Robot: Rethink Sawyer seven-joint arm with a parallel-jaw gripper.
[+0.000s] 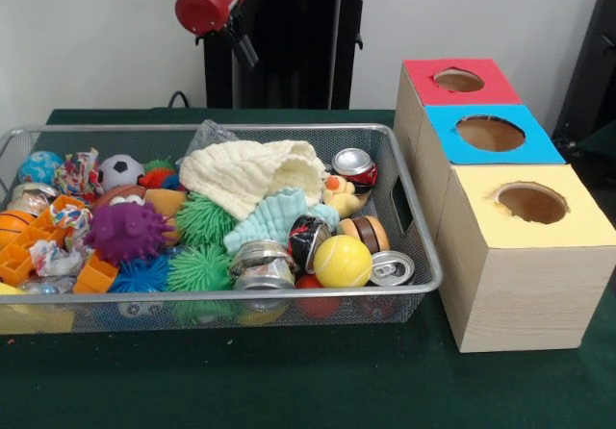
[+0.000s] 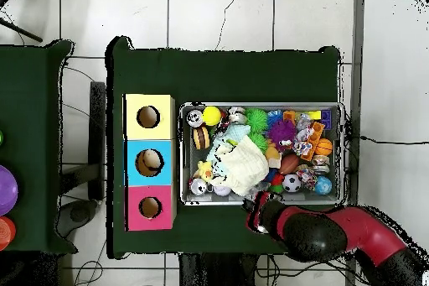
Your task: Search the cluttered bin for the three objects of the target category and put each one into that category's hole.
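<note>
- Bin (image 1: 404,208) still packed; gripper (image 1: 243,46) up behind it, carrying nothing, finger gap can't tell.
- You're mid-search; blue hole (image 2: 148,162) shows something inside.
- Next: pick target, descend clear of cloth (image 1: 252,171).

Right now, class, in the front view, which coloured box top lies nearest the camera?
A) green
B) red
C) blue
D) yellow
D: the yellow-topped box stands nearest the camera, with the blue top behind it and the red top farthest back.
</note>
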